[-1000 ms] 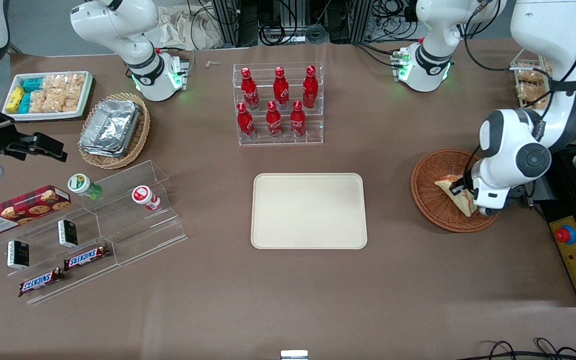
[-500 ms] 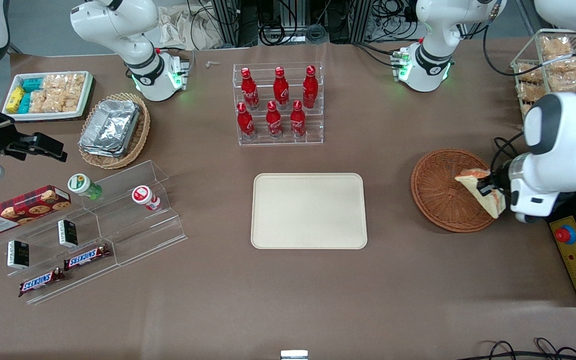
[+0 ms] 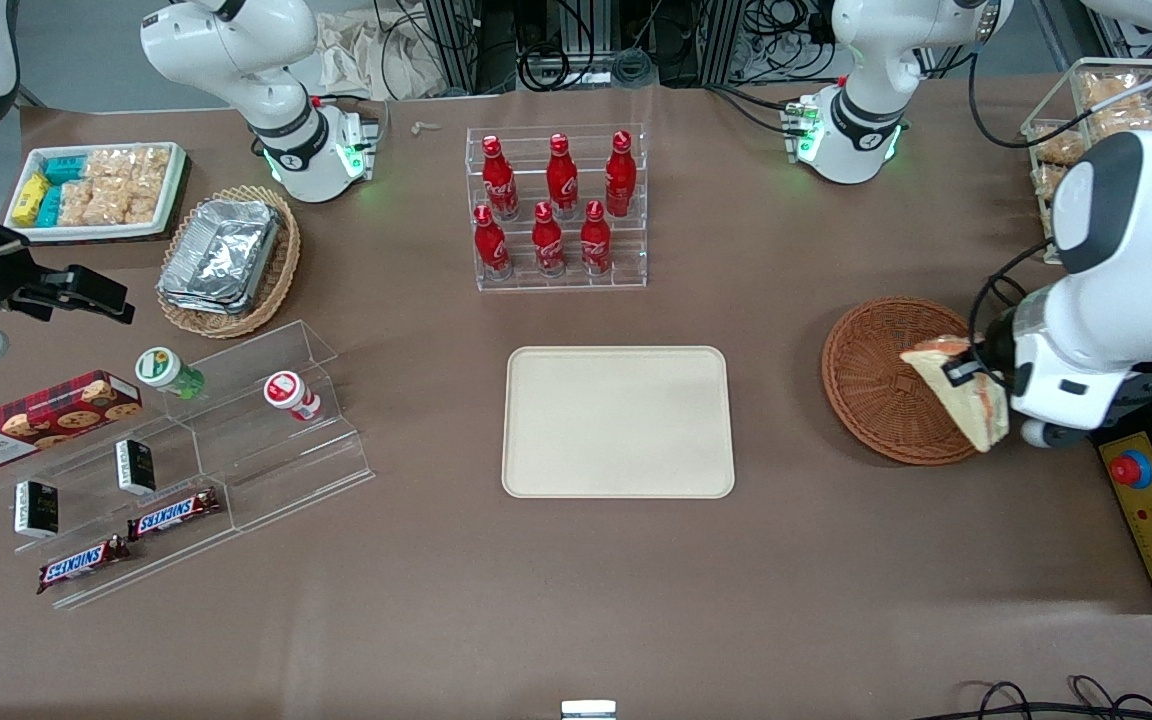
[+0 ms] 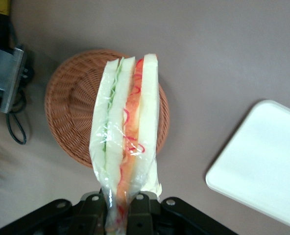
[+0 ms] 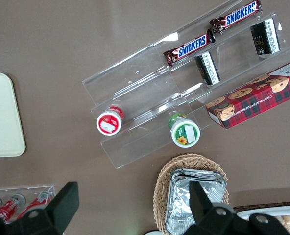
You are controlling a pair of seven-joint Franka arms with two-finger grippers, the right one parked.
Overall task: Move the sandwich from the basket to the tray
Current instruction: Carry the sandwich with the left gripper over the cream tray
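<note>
- A large table (image 3: pixel 576 580) covered with brown cloth is seen.
- A flat cream-beige rectangular tray (image 3: pixel 619 422) is laid at its middle.
- A round reddish-brown wicker basket (image 3: pixel 871 385) is placed toward the working arm's end.
- A clear rack of red bottles (image 3: pixel 556 208) is stood farther from the camera.
- The gripper (image 3: pixel 971 375) is held above the basket's edge.

The working arm (image 3: pixel 1126 260) has glossy white rounded shells, dark grey joint bands, black cables and a black pincer (image 4: pixel 119 208).
</note>
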